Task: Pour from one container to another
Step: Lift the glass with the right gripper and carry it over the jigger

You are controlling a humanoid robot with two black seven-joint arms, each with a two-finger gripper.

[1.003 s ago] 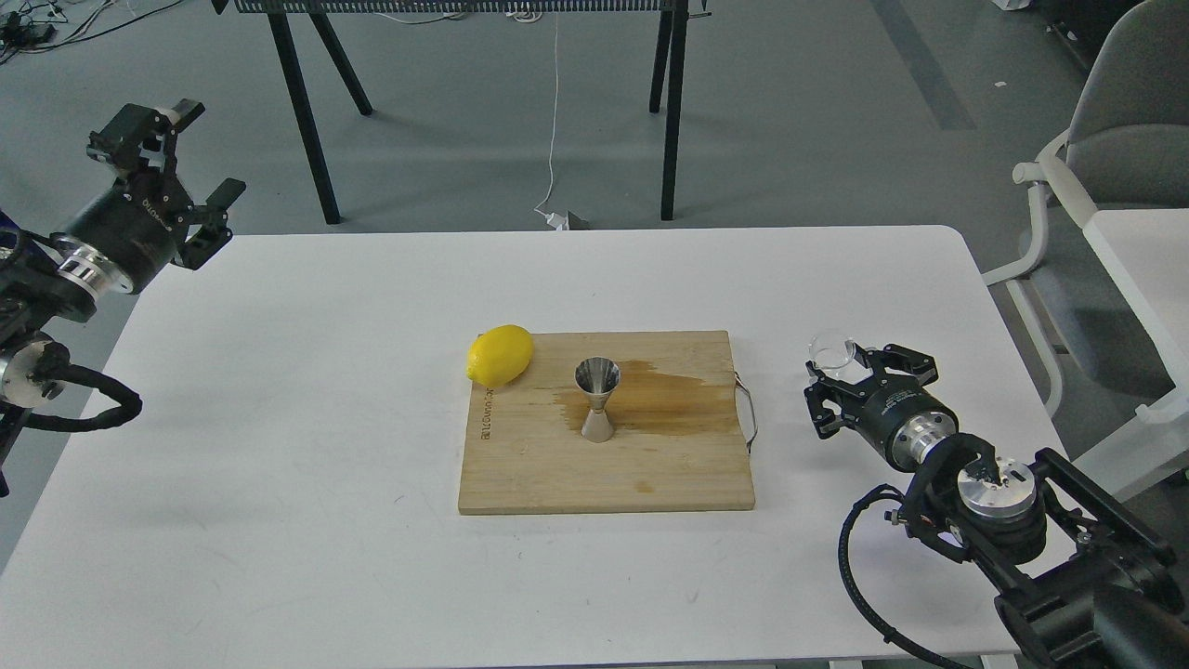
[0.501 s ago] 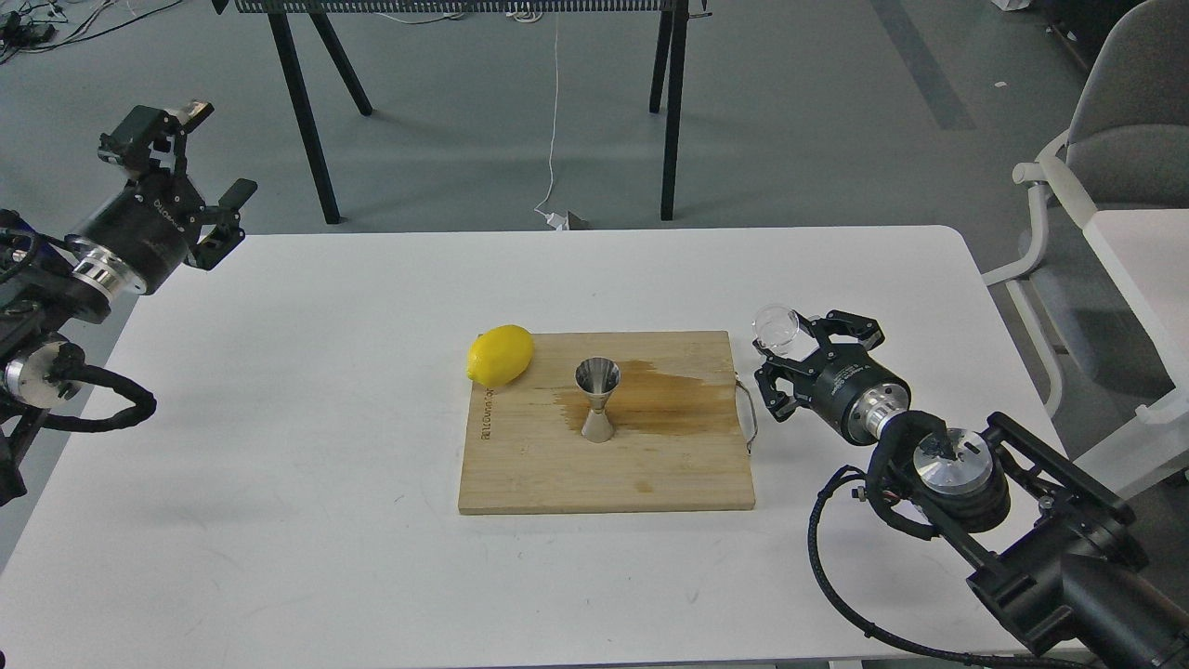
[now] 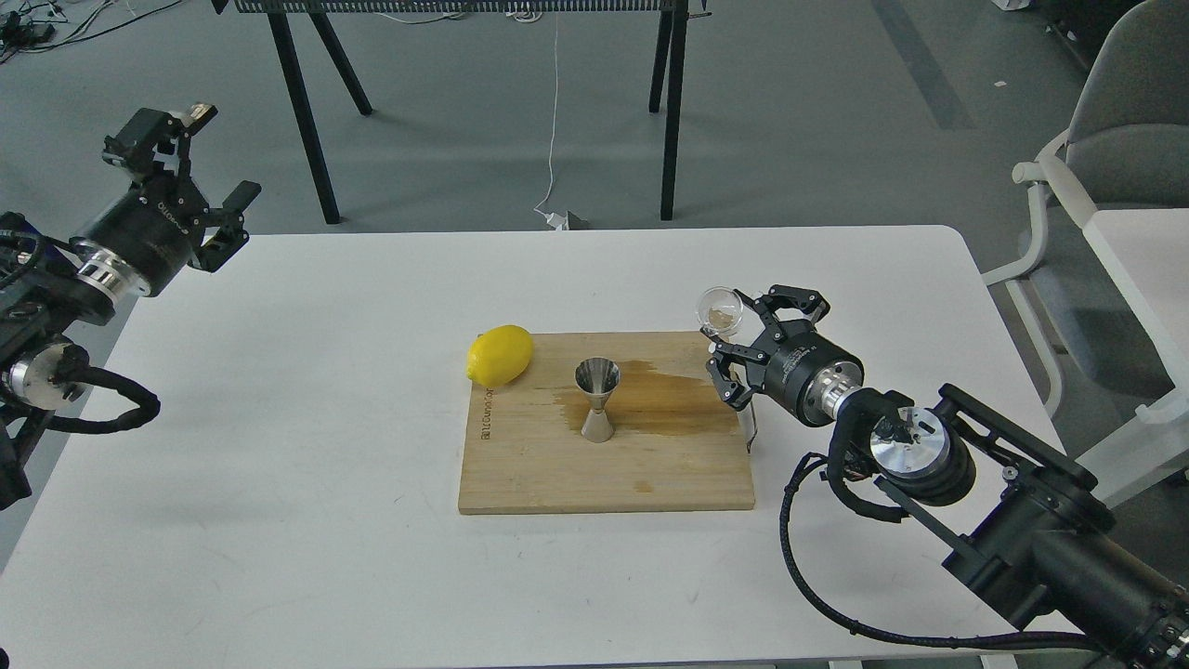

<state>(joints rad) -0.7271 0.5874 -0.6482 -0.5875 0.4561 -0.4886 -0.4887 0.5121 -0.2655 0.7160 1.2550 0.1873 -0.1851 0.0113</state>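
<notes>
A small clear glass cup (image 3: 721, 311) is held tilted in my right gripper (image 3: 734, 330), which is shut on it just above the right edge of the wooden board (image 3: 520, 465). The steel jigger (image 3: 597, 398) stands upright in the middle of the board, well to the left of the cup. A wet brown stain (image 3: 664, 401) spreads across the board to the right of the jigger. My left gripper (image 3: 190, 153) hangs open above the table's far left corner, holding nothing.
A yellow lemon (image 3: 500, 354) rests at the board's far left corner. The white table (image 3: 279, 418) carries the board. Black table legs (image 3: 302, 102) stand behind, and a grey chair (image 3: 1105, 158) is at the right.
My right gripper has carried the cup leftward and upward, from beside the board to its right edge. The left gripper has shifted slightly to the right.
</notes>
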